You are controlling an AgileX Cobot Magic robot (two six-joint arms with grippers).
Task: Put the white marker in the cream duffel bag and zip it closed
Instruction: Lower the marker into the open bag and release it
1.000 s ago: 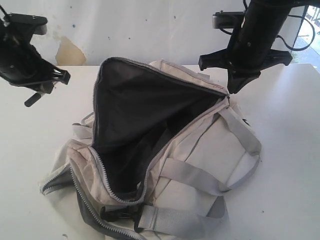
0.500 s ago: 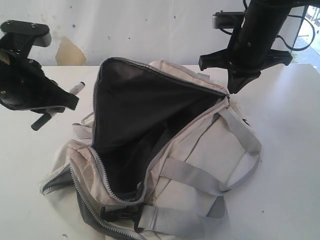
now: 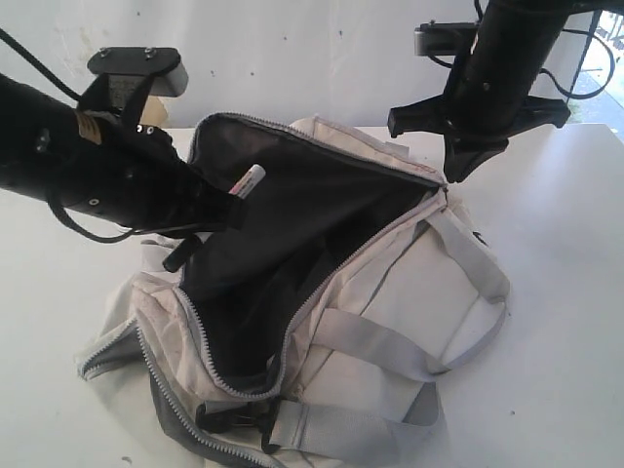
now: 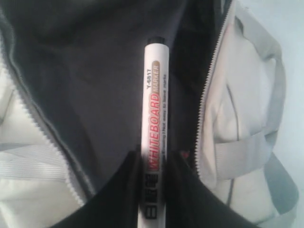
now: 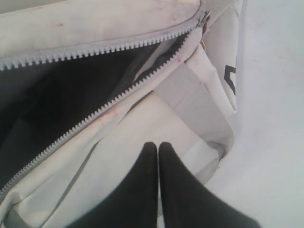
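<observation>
over one duffel bag (image 3: 409, 292) hangs one marker (image 4: 154, 118).

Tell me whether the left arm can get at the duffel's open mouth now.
Probably yes. The left arm, jaws shut on the white marker, hangs over the gaping mouth of the cream duffel bag; the right arm stands clear.

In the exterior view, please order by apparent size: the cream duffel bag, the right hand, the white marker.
1. cream duffel bag, by far largest
2. right hand
3. white marker, smallest; only its end shows
</observation>
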